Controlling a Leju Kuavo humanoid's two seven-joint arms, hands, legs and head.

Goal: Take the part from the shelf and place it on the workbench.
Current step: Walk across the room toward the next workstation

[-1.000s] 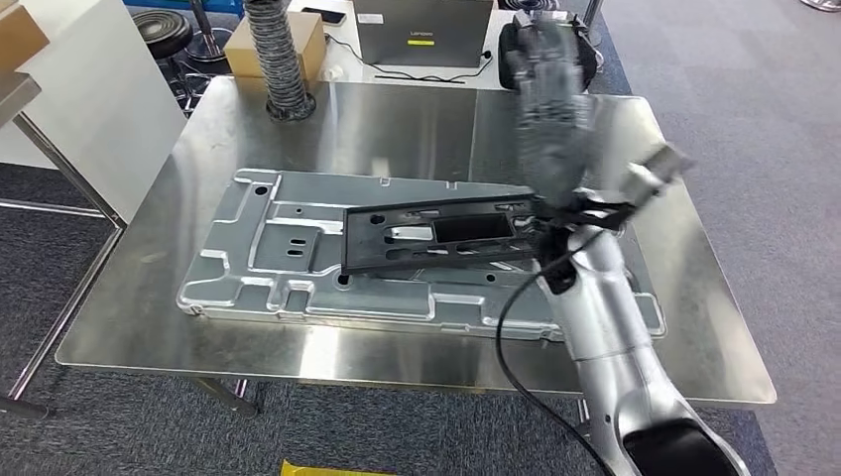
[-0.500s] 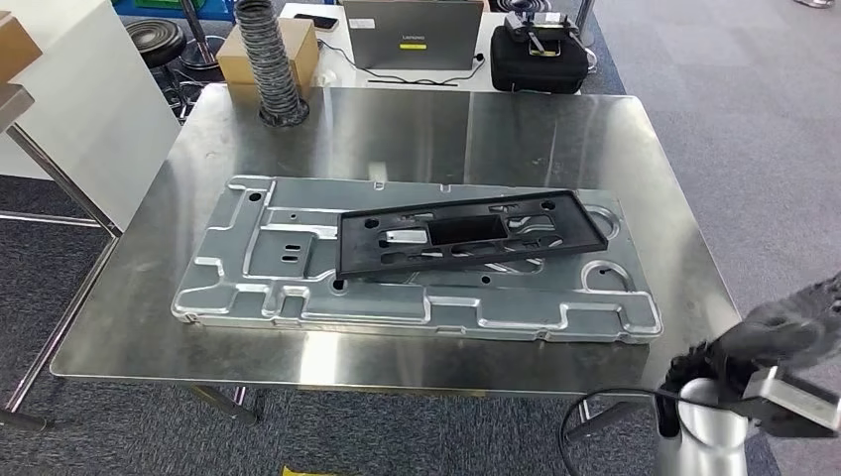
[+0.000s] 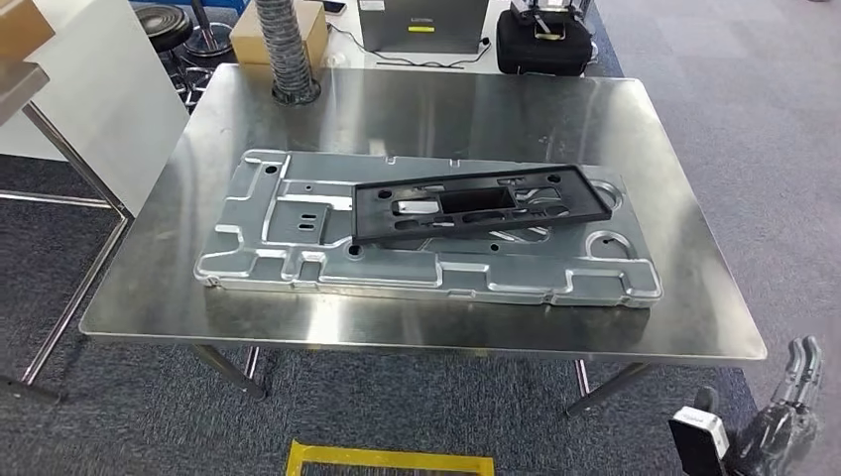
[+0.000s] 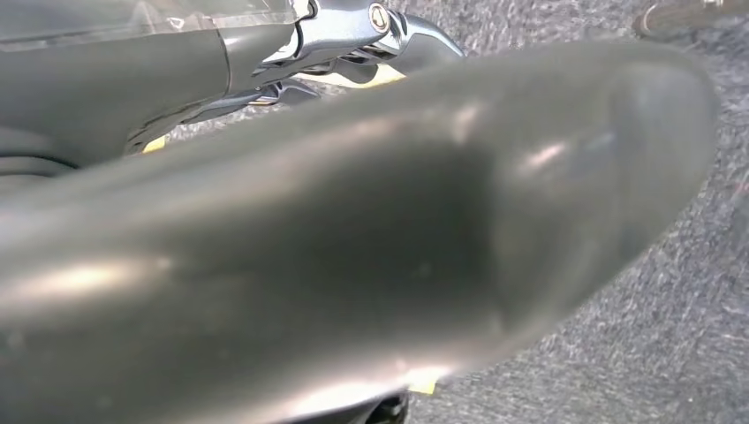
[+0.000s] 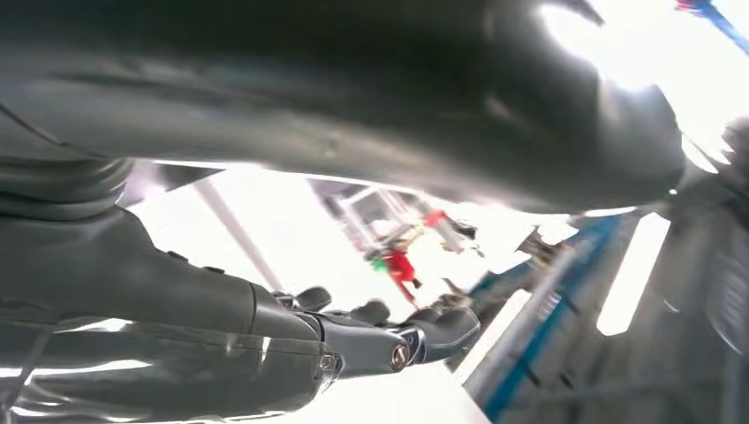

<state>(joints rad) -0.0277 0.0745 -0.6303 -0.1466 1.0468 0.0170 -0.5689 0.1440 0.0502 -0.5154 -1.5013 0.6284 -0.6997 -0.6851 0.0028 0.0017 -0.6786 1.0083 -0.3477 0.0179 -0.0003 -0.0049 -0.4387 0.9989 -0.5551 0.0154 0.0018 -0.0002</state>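
The black rectangular part point(image 3: 476, 203) lies flat on a large stamped silver panel point(image 3: 298, 228), which rests on the steel workbench point(image 3: 446, 109). My right hand point(image 3: 788, 407) hangs below the bench's near right corner, well clear of the part, with fingers apart and nothing in it. The right wrist view shows the right hand point(image 5: 265, 336) with its fingers point(image 5: 397, 349) stretched out and bare. In the left wrist view my left hand point(image 4: 353, 221) hangs over grey carpet, its thick thumb close to the lens and its fingers point(image 4: 353, 26) holding nothing.
A grey corrugated hose point(image 3: 288, 50) stands at the bench's far left. Behind the bench are a cardboard box point(image 3: 315, 20), a laptop point(image 3: 421, 25) and a black bag point(image 3: 543, 45). A white cabinet point(image 3: 89, 89) is at the left. Yellow floor marking point(image 3: 392, 461) lies below.
My right arm has drawn back from above the part, down past the bench's near right corner. The part stays on the panel. The view has shifted slightly.
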